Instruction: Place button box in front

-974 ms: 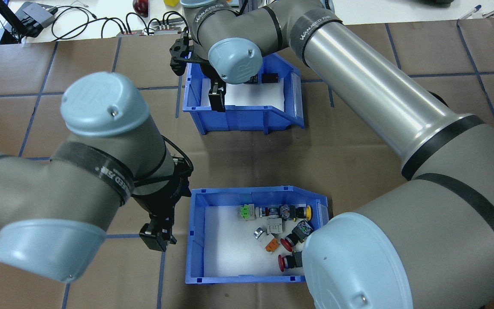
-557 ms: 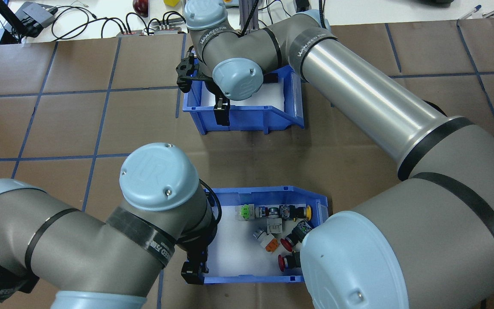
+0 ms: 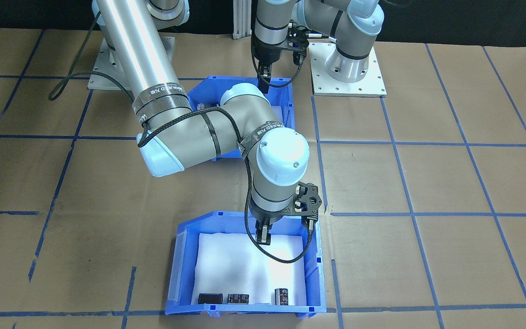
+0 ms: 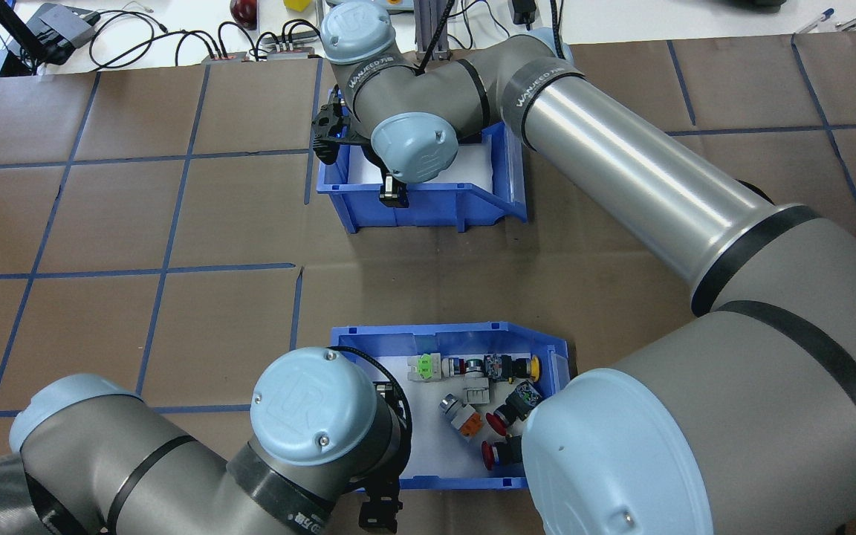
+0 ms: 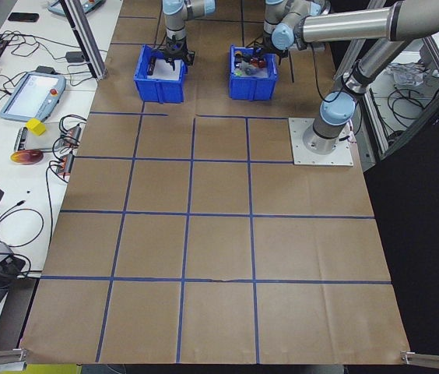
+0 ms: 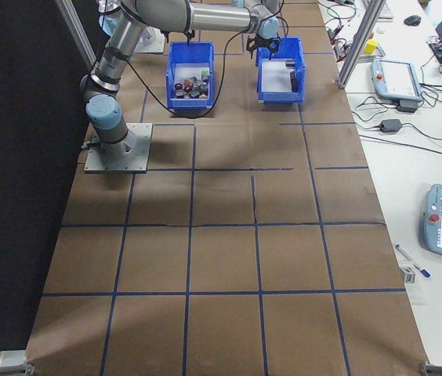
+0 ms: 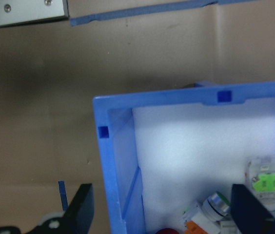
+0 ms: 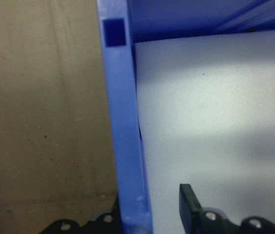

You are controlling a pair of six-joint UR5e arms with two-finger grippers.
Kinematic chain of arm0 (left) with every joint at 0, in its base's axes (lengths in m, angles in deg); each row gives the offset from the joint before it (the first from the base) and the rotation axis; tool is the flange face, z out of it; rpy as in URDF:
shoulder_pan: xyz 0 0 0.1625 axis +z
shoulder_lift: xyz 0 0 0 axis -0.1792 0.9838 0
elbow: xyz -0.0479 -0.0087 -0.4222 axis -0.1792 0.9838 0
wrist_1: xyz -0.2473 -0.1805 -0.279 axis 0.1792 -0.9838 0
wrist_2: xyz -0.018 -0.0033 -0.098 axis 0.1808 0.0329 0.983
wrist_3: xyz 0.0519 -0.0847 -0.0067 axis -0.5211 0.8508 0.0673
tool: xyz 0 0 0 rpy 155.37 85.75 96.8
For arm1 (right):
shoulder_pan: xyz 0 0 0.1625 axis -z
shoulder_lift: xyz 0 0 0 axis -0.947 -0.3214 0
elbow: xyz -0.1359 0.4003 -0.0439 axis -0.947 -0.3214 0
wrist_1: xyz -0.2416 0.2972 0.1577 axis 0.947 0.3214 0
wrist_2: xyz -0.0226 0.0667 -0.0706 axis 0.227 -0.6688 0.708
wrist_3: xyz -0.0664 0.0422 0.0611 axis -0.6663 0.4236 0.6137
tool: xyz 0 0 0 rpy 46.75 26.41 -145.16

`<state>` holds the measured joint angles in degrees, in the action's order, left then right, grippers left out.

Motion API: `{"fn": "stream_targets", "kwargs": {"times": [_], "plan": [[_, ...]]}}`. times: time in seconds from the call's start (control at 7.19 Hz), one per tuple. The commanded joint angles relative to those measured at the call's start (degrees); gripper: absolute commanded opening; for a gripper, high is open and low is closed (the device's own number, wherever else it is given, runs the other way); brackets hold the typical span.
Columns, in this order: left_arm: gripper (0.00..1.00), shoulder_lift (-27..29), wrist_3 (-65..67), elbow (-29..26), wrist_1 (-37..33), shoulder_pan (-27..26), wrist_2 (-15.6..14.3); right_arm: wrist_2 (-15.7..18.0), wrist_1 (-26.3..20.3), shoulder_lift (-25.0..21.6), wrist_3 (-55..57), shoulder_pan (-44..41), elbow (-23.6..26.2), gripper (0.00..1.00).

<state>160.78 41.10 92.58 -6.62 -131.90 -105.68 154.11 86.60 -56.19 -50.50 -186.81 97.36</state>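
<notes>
On my screens the button box sat on the table at the robot's side, its sloped end toward the robot's right. Its buttons, red, yellow, orange and green, lay bunched toward that end on the white foam. The left gripper hung over the box's robot-side wall, near the square corner. In the wrist view I saw its jaws wide open and astride that wall. One finger was outside over the paper and the other inside over the foam, with neither touching the plastic. It held nothing. In the front view I could see the same gripper pointing straight down at the box, most of which the right arm hid. The other bin stood well apart on the operators' side, in line with the box. A strip of bare paper lay between them. Three dark cylinders lay along the bin's far wall. The right gripper stood at this bin's robot-side wall. Its wrist camera showed one finger inside, just clear of the wall. The outer finger was lost at the bottom edge, but I judged the jaws to be closing on the wall.
</notes>
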Motion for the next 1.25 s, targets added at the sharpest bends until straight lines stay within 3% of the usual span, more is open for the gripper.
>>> {"fn": "stream_targets", "kwargs": {"times": [0.0, 0.14, 0.28, 0.42, 0.7, 0.83, 0.97, 1.11], "plan": [[0.98, 0.16, 3.74, 1.28, 1.22, -0.67, 4.45, 0.89, 0.02, -1.41, -0.1, 0.33, -1.44, 0.12], [0.98, 0.16, 3.85, 1.28, 1.13, -1.29, 4.56, 0.89, -0.94, -2.38, -0.63, 1.21, -3.46, 0.1], [0.98, 0.42, 4.03, 1.37, 1.13, -1.81, 4.56, 3.24, -1.73, -3.17, -1.85, 2.26, -4.0, 0.1], [0.97, 1.82, 4.12, 1.37, 1.13, -2.51, 4.47, 7.79, -2.26, -3.88, -5.78, 4.01, -3.83, 0.08], [0.97, 5.51, 4.9, 1.11, 2.18, -3.92, 3.95, 8.19, -5.33, -7.03, -14.64, 11.37, -3.48, 0.08], [0.86, 5.52, 4.82, 1.11, 2.36, -3.93, 2.9, 8.1, -7.35, -8.35, -21.48, 16.11, -3.48, 0.08], [0.71, 5.61, 4.47, 1.11, 2.88, -3.93, 0.89, 7.75, -9.63, -9.85, -26.16, 20.51, -3.48, 0.08], [0.54, 5.7, 4.38, 1.28, 4.8, -3.93, 0.87, 7.4, -12.26, -11.78, -31.51, 24.2, -3.22, 0.08]]}}
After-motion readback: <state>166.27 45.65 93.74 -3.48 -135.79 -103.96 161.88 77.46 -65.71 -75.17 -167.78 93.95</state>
